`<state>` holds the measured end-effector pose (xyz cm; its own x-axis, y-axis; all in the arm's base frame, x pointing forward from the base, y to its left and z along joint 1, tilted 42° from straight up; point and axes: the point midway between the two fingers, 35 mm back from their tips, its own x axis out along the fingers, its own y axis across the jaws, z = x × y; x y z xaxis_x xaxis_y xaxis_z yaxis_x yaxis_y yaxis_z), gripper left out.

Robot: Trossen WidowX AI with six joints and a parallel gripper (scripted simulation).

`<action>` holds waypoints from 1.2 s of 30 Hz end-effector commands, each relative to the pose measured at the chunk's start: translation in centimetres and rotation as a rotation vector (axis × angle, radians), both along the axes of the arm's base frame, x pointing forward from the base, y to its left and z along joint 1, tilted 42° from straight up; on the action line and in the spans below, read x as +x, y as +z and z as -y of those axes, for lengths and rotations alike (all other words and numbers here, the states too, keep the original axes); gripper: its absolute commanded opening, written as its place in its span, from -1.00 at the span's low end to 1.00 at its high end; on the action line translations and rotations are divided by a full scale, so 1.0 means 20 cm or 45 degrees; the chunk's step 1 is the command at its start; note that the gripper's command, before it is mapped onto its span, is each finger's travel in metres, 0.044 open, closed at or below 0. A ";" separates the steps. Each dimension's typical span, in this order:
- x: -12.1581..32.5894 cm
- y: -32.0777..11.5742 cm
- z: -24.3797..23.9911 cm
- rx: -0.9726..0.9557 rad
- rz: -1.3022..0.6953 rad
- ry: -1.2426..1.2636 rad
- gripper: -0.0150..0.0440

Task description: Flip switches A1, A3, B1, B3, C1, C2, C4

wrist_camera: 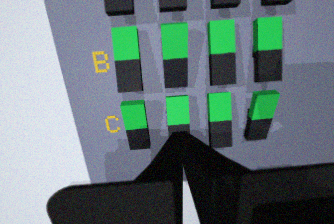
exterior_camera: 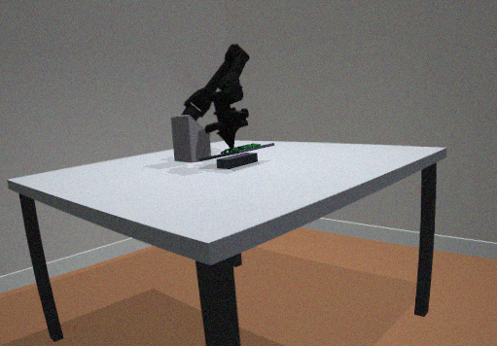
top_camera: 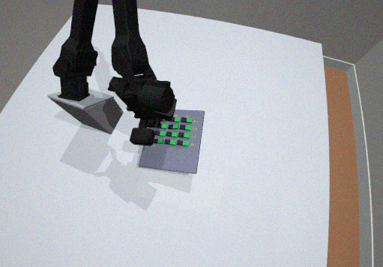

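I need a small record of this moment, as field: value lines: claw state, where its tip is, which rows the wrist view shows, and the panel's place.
claw state: claw shut, holds nothing
tip position: on the dark near end of switch C2
rows in wrist view: B and C whole; only the near ends of the row above
panel place: panel is raised off the table on a dark block, beside the arm base
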<state>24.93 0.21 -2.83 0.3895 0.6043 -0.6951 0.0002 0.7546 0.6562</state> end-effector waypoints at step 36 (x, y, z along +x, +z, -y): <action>-0.03 0.07 0.42 -0.006 -0.029 0.020 -0.49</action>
<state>24.15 -7.20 -0.80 0.3653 0.6089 -0.7042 0.0080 0.7544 0.6564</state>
